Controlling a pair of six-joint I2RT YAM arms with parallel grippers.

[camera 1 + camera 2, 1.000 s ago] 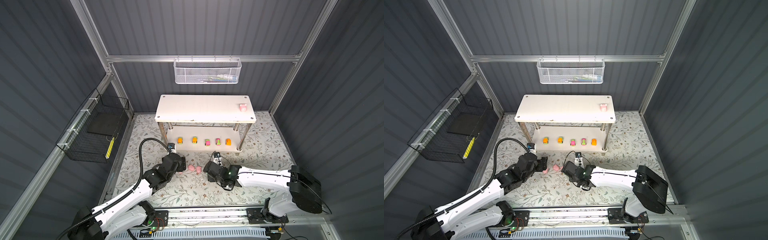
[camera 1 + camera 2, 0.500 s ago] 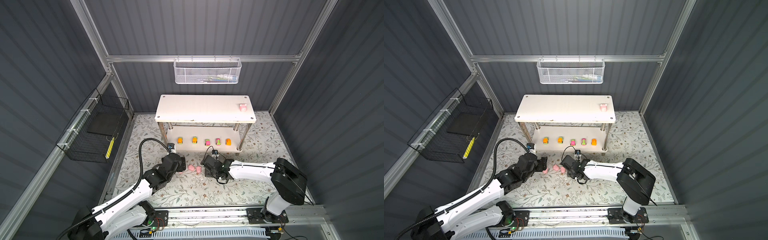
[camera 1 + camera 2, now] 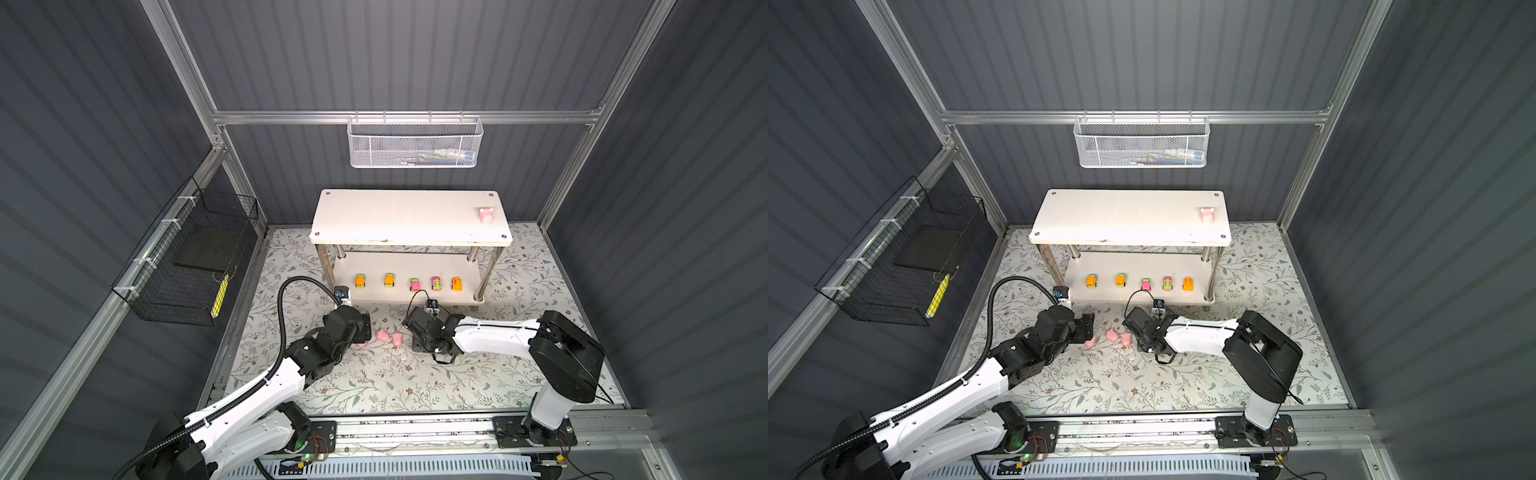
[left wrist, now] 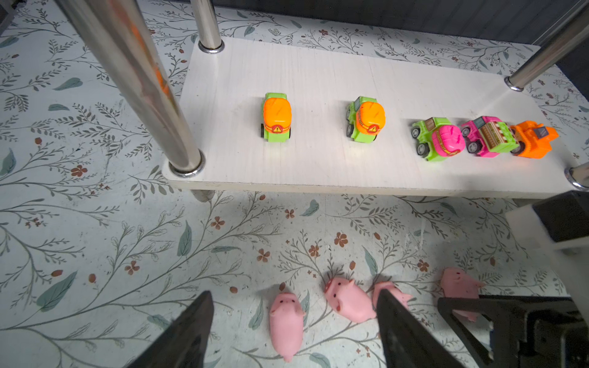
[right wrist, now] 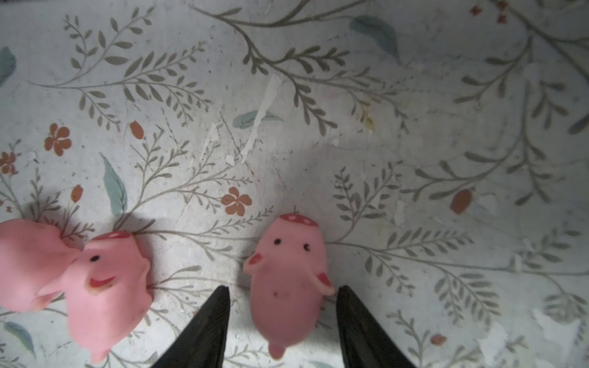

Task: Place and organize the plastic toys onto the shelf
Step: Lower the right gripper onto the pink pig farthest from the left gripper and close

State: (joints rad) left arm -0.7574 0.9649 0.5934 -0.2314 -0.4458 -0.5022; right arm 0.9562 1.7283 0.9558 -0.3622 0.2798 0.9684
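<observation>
The right tool (image 5: 280, 289) has come down over the last second and narrowed. It now stands open astride one pig (image 5: 287, 286) on the floral bench (image 5: 318, 95), not yet pinching it. The left tool (image 4: 293, 294) stays wide open over a neighbouring pig (image 4: 285, 321). Five cars (image 3: 414, 284) line the lower board of the shelf (image 3: 409, 216).

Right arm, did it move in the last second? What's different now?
The right gripper came down over the floral mat toward the loose pigs and now straddles one pink pig, not yet squeezing it. Nothing was picked up or dropped. The left gripper stayed open over another pig. The five cars on the lower board of the shelf and the pig on top did not move.
</observation>
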